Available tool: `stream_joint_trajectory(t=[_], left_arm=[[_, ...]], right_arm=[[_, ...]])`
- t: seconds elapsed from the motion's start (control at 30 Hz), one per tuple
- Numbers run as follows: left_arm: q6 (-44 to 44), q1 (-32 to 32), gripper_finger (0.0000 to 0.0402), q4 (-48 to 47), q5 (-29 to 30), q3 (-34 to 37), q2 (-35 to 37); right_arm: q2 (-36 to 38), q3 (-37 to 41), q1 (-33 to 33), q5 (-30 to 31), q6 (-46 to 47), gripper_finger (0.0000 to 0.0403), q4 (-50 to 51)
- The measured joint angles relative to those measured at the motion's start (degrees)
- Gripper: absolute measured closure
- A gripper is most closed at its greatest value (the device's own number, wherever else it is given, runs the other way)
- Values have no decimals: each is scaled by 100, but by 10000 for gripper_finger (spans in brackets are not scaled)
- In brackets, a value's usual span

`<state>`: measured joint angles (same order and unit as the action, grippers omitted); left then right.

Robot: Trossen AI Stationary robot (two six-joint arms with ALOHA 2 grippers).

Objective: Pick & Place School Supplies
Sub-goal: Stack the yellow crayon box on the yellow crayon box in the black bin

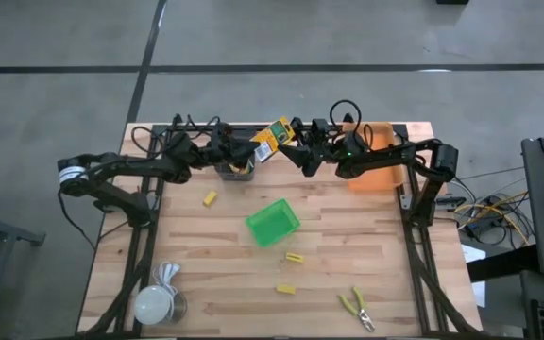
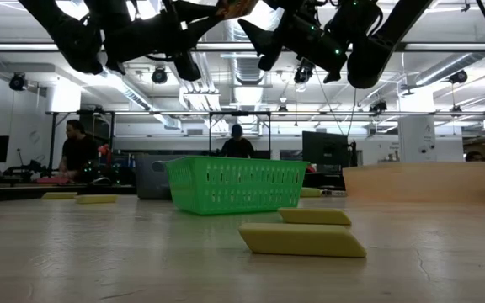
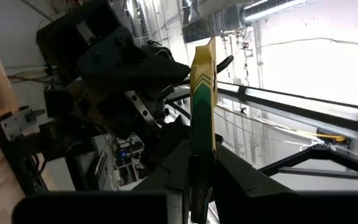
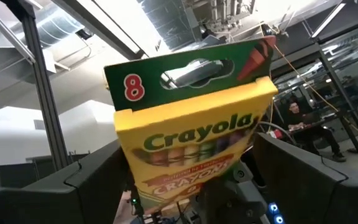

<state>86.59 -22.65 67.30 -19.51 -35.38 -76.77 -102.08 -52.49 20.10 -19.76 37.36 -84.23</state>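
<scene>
Yellow blocks [image 1: 210, 198], five; pliers [image 1: 357, 308], one

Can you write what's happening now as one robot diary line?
left gripper: shut on crayon box, raised | right gripper: open around box | green bin: mid-table

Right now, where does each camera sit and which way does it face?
High: overhead, straight down on the table; both arms show.
Low: tabletop level, looking across past the green bin; arms overhead.
Left wrist: along the left claw, gripping the crayon box edge-on.
Right wrist: past the open right claw.
Both wrist views share that box.
</scene>
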Motion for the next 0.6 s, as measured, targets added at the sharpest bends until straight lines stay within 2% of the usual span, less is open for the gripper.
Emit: stream_joint_trajectory(t=[0.33, 0.6], left_arm=[[-1128, -1, 357, -47, -77, -177, 4], [-2474, -3, 357, -35, -274, -220, 20]], right_arm=[[2, 0, 0, -7, 17, 76, -17], [7, 0, -4, -42, -2, 76, -15]])
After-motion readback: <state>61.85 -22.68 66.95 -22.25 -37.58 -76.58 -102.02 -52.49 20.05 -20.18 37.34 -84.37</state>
